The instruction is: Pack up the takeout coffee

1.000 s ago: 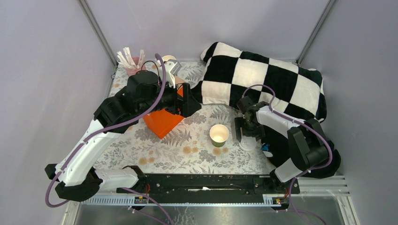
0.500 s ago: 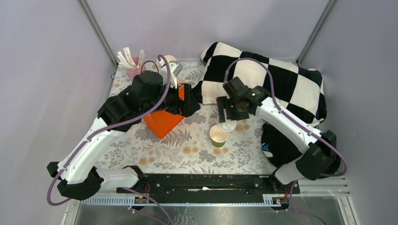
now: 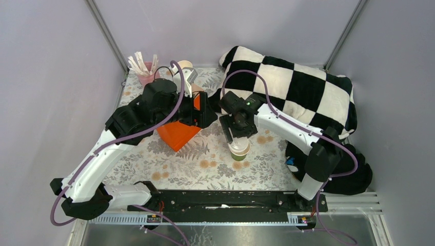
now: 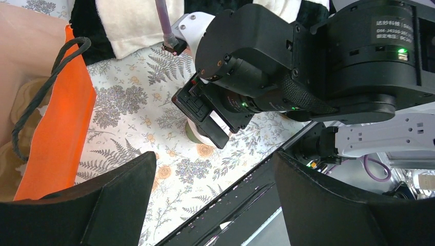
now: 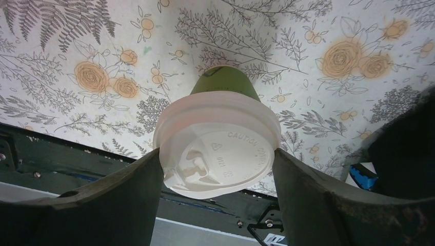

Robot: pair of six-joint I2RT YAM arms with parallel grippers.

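Note:
The green paper cup (image 3: pixel 239 153) stands on the flowered tablecloth at the table's middle. My right gripper (image 3: pixel 236 136) is directly above it, shut on a round white plastic lid (image 5: pixel 220 148) held by its rim. In the right wrist view my right gripper (image 5: pixel 218 160) holds the lid over the cup (image 5: pixel 224 83); I cannot tell if the lid is pressed on. My left gripper (image 3: pixel 203 109) is open and empty beside the orange paper bag (image 3: pixel 177 132). In the left wrist view my left gripper (image 4: pixel 215 205) looks past the bag (image 4: pixel 61 133) toward the cup (image 4: pixel 193 136).
A black-and-white checkered cushion (image 3: pixel 287 87) fills the back right. A pink cup of stirrers (image 3: pixel 145 67) and a stack of cream-rimmed cups (image 3: pixel 184 65) stand at the back left. A black rail (image 3: pixel 220 200) runs along the near edge.
My right gripper took the white lid off the table right of the cup, carried it left, and now holds it down over the cup. The left arm has barely moved.

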